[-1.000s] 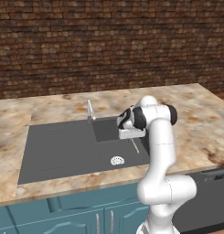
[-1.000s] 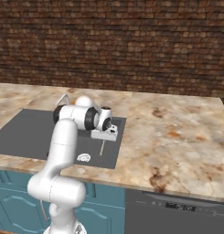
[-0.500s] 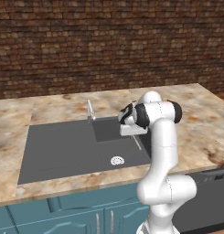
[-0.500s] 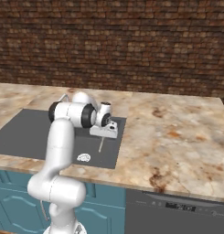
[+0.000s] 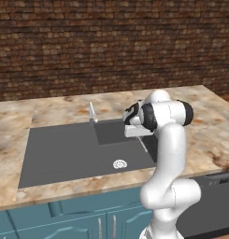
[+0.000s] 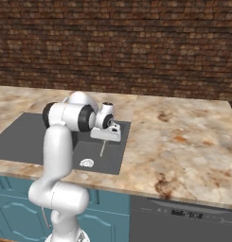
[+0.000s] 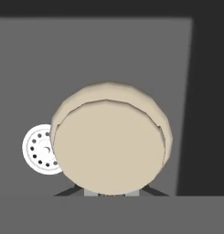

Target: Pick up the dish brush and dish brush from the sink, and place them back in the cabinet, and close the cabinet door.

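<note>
A dark red-brown brick wall [image 5: 111, 42] fills the upper half of the frame behind a mottled beige stone counter [image 6: 183, 137]. Along the bottom edge, teal cupboard doors [image 5: 64, 221] sit at lower left, with a dark dishwasher front [image 6: 183, 220] beside them at lower right. Lighting is even.
</note>
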